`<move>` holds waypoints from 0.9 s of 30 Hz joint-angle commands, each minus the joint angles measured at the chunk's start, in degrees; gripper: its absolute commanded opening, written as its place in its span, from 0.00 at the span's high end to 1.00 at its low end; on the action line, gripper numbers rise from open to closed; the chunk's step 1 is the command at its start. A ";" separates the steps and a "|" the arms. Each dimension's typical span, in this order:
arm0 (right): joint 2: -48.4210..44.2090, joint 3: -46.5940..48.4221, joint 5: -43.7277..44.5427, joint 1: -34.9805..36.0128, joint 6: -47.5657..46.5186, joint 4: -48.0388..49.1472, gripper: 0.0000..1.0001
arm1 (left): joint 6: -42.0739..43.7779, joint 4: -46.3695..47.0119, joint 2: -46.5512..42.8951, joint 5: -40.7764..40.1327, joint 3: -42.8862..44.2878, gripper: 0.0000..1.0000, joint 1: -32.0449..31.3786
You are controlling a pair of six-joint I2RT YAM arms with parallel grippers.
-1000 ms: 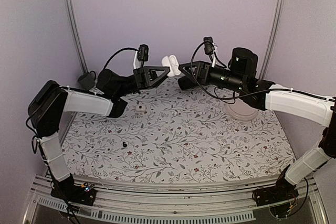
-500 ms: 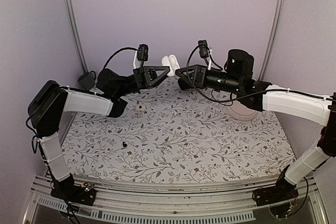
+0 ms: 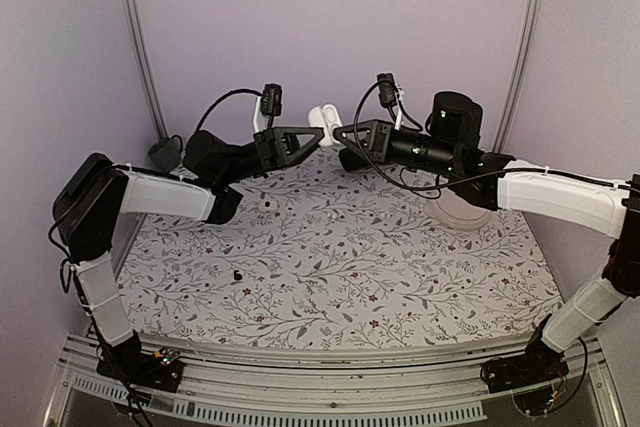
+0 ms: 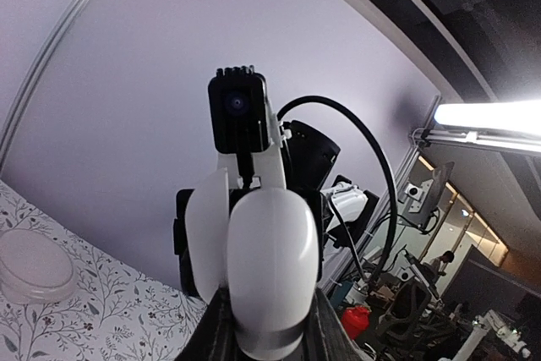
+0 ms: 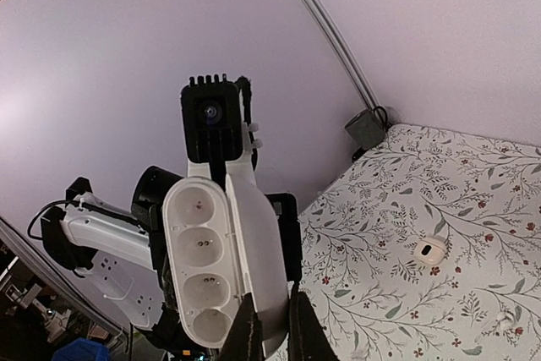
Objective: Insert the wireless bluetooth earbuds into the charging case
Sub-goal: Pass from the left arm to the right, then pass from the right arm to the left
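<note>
- When viewed from above, raised over the far side of the desk: the case, met by the left fingers on one side and the right fingers on the other, probably lifted so both can work on it.
- From the left wrist, showing only the case's smooth back, upright, pinched low between the left fingers, likely to steady the body.
- From the right wrist, facing the open inside, sockets seemingly empty; right fingers pressed together on the lid half's lower edge, apparently to hold it open.
- Earbuds not made out with certainty; only a round white lump lying on the desk.
</note>
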 commanded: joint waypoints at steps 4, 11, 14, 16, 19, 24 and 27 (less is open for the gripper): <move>-0.88 1.76 0.00 0.31 -2.16 -0.53 0.97 | 4.28 -3.31 -3.11 -0.85 -0.89 0.65 0.04; -4.04 2.52 0.57 -0.21 -11.66 -10.17 0.97 | 16.83 -14.39 -7.72 0.65 -4.18 0.37 1.44; -5.50 4.16 4.12 -0.19 -18.07 -17.04 0.97 | 23.60 -22.74 -9.69 2.37 -4.70 0.36 2.43; -6.47 5.31 6.55 -0.21 -22.35 -21.43 0.97 | 28.92 -29.92 -11.33 2.80 -4.66 0.37 3.07; -7.70 6.65 10.22 0.27 -29.61 -26.63 0.97 | 39.44 -45.10 -13.46 1.94 -1.99 0.37 3.46; -7.29 9.04 20.47 3.91 -41.44 -33.23 0.97 | 50.23 -62.42 -14.75 2.83 3.61 0.42 3.42; -6.26 9.77 25.72 5.96 -46.45 -34.70 0.97 | 52.97 -67.06 -15.57 3.67 5.36 0.42 3.44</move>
